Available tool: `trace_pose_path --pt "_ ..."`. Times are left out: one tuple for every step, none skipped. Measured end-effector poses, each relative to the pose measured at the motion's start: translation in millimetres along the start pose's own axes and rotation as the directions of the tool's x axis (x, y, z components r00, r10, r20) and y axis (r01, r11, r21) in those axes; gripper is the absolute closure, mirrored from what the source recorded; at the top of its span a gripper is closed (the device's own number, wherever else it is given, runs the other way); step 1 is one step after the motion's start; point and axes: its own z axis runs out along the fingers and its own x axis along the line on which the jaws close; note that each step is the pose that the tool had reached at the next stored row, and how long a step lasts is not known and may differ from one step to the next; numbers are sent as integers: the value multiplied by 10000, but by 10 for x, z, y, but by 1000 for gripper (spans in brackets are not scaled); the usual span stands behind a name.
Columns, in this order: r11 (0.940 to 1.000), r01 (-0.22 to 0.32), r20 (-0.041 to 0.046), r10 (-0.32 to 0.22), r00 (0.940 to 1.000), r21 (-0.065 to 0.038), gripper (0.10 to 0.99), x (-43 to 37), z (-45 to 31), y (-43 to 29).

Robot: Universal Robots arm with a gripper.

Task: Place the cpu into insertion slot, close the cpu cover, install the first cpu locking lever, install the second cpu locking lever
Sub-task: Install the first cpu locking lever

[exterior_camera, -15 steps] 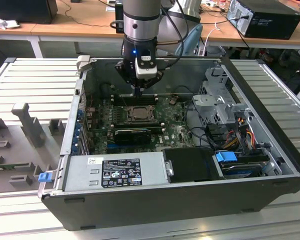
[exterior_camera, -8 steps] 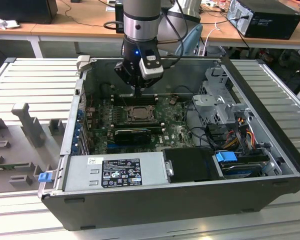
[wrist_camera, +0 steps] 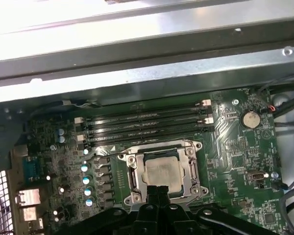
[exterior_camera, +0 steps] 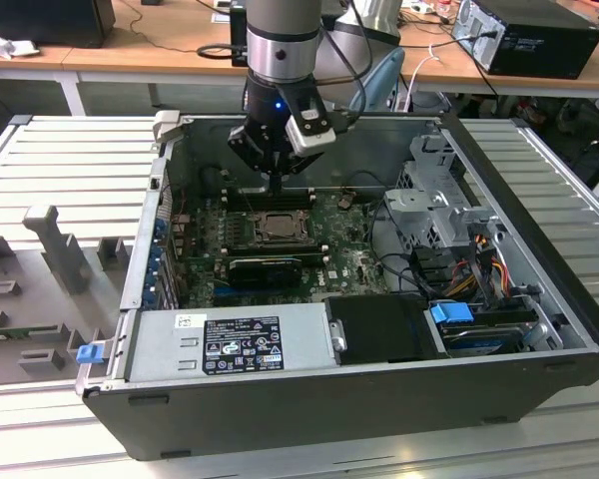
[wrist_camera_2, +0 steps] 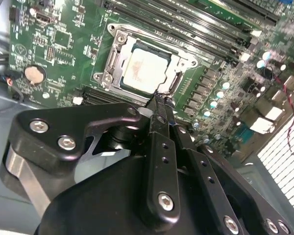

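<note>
While the arm (exterior_camera: 280, 40) reaches down into the open computer case (exterior_camera: 539, 289) lying on the ribbed grey bench (exterior_camera: 70, 160), the jaws hang just above the green circuit board (exterior_camera: 349, 264). In the exterior view they are over the far edge of the insertion slot (exterior_camera: 262, 222). The jaws are clenched: in both wrist views the 2 black fingertips (wrist_camera_2: 159, 100) (wrist_camera: 159, 190) are pressed together with no gap between them. Whether anything thin is pinched there, I cannot tell.

The cpu (wrist_camera_2: 147, 68) (wrist_camera: 161, 171) sits flat in the slot, its pale metal face up. The cpu cover (wrist_camera_2: 110, 61) (wrist_camera: 193, 169) lies down around it, so the chip shows through the cover's square window. In the second wrist view the fingertips end right at one edge of the cover, beside a corner of the chip; I cannot tell whether they touch the metal. How the locking levers stand is not clear.

Alongside the slot run 4 long dark memory slots (wrist_camera: 142, 127), between it and the case's metal wall. A round coin battery (wrist_camera: 250, 118) (wrist_camera_2: 34, 74) sits on the board, well apart from the socket. In the exterior view a long black finned card (exterior_camera: 265, 267) lies just on the near side of the slot, and a grey power supply (exterior_camera: 230, 344) fills the case's near corner.
</note>
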Motion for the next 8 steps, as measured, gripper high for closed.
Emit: trace_pose_path --pt "9999 113 -2 -113 9999 1 980 0 0 0" --pt "9996 289 -6 -289 9996 3 980 0 0 0" --pt "9992 411 -8 -411 9992 4 980 0 0 0" --pt "9981 619 -13 -619 9981 6 980 0 1 0" --pt "9974 727 -15 -727 9974 7 980 0 1 0" --pt "9963 865 -19 -865 9963 8 980 0 1 0" --pt "9949 1007 -22 -1007 9949 9 980 0 1 0" --pt "9938 1114 -24 -1114 9938 10 980 0 1 0"
